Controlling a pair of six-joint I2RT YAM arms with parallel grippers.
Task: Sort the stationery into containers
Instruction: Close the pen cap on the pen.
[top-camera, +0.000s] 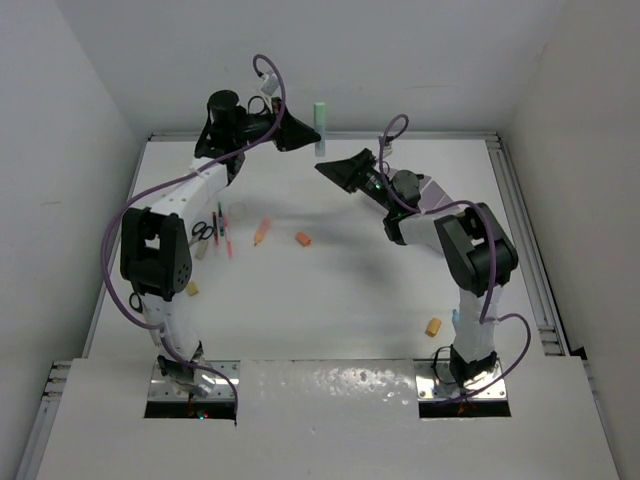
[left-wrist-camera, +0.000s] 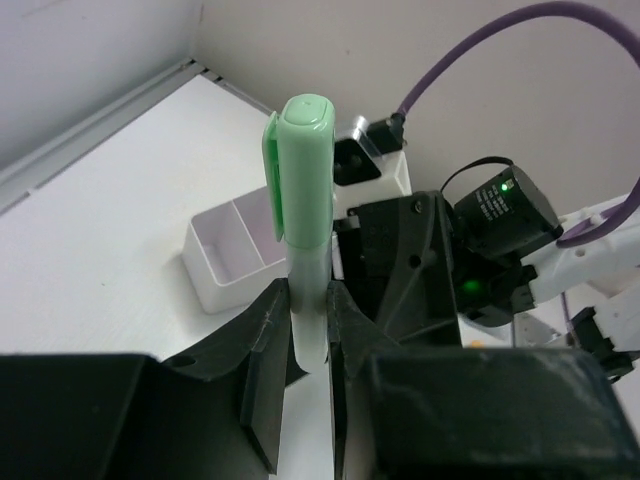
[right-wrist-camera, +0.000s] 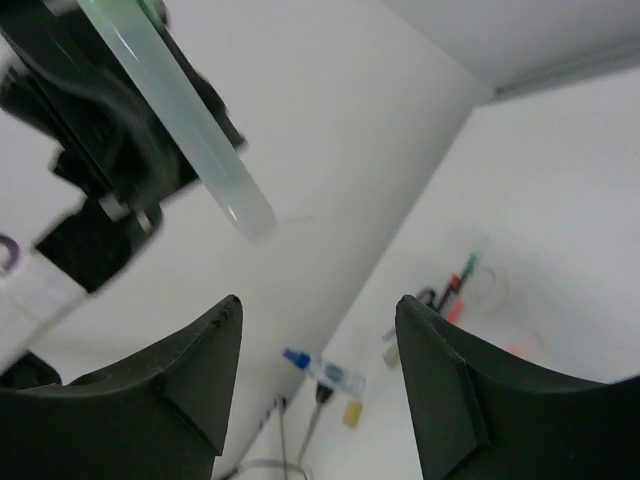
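Where the desk (top-camera: 350, 300) meets the far wall, the left pincer (top-camera: 313, 135) is clenched on a green-capped marker (top-camera: 320, 120), which is held in the air. The white organiser (left-wrist-camera: 225, 262) sits below the right arm. The right pincer (top-camera: 322, 167) hangs just beside the marker's pale barrel, jaws spread, gripping nothing. The scissors (top-camera: 203, 230), red pens (top-camera: 226, 236), orange pencil (top-camera: 262, 233) and orange eraser (top-camera: 303, 239) lie nearer, well apart from both pincers.

White table (top-camera: 330, 300) w/ scissors (top-camera: 203, 230), pens (top-camera: 226, 238), pencil (top-camera: 261, 233), erasers (top-camera: 303, 239)
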